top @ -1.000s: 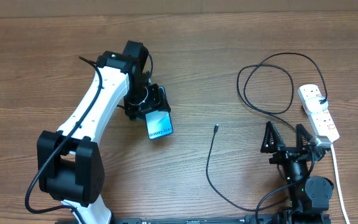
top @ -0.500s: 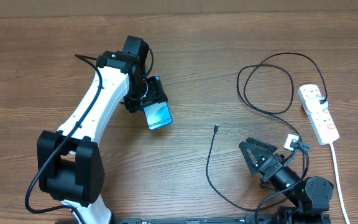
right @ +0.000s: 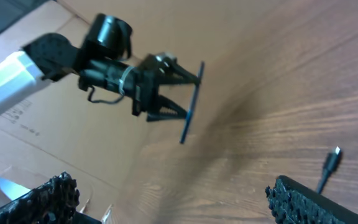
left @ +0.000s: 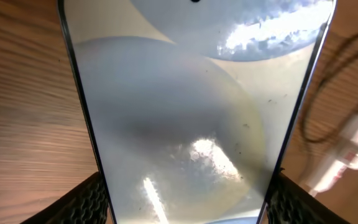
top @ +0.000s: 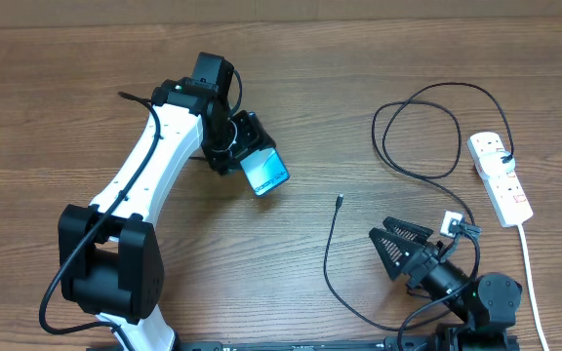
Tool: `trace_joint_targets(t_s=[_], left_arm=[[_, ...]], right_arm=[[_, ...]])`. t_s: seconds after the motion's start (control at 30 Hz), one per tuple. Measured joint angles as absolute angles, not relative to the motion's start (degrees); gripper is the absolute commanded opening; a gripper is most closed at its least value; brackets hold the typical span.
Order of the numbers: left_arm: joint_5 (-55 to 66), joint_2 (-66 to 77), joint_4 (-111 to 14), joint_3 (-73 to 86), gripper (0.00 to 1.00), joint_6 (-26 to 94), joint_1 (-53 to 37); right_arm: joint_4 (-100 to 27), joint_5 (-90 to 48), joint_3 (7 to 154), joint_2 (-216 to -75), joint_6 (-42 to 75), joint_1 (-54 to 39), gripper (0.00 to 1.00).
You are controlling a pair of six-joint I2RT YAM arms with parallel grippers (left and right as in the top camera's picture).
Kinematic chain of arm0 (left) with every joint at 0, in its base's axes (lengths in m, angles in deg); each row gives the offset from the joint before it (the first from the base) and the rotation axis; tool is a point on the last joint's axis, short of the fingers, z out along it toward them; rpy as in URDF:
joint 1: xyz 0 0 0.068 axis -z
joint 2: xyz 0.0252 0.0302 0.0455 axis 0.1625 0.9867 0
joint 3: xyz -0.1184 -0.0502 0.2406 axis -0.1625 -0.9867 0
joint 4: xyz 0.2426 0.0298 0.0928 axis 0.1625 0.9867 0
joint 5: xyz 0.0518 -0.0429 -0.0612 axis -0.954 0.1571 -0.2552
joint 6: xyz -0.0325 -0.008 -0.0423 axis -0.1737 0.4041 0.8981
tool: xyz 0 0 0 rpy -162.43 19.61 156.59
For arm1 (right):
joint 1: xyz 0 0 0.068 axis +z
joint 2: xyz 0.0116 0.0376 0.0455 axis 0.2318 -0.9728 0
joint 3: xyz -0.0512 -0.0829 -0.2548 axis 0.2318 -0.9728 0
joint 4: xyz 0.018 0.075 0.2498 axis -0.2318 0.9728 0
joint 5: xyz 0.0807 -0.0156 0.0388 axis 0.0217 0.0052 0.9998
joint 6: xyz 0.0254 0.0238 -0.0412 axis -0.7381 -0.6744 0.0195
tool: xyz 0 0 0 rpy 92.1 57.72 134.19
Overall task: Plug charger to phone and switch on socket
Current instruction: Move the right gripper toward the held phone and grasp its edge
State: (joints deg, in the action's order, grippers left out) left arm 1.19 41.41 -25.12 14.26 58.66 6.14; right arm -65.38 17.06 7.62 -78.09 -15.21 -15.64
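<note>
- In my overhead view, the phone [top: 265, 172] screen shows no lettering I can read.
- Faint print on the cardboard [right: 18, 113] in my right wrist view is too blurred to read.

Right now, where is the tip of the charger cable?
Overhead view: the cable tip lies on the table, right of centre, between the phone held by the left gripper and the right gripper.

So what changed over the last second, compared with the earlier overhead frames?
The left gripper, holding the phone throughout, carried it a little farther out and to the right, turning its free end toward the right side. The right gripper, open all along, swung from pointing outward beside the socket to pointing left, toward the charger. Charger and socket lie unmoved.
</note>
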Motion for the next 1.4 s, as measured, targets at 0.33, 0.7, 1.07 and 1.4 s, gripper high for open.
trace_joint_targets(t_s=[0.33, 0.7, 1.07, 1.4], left_arm=[[10.96, 41.41, -28.25, 14.26, 0.60, 62.03, 6.14], [16.27, 41.41, -29.76, 14.26, 0.59, 64.72, 6.14], [18.13, 41.41, -30.26, 14.26, 0.58, 66.64, 6.14], [18.35, 41.41, -30.44, 14.26, 0.57, 67.32, 6.14]], right_arm=[[-56.04, 14.52, 12.32, -92.52, -10.79, -11.84, 0.99], [-71.85, 3.24, 17.31, -108.01, -9.48, 2.30, 1.00], [-102.42, -12.54, 17.94, -129.85, -9.02, 14.80, 1.00], [-113.70, -17.26, 26.53, -153.58, -9.04, 18.02, 0.91]])
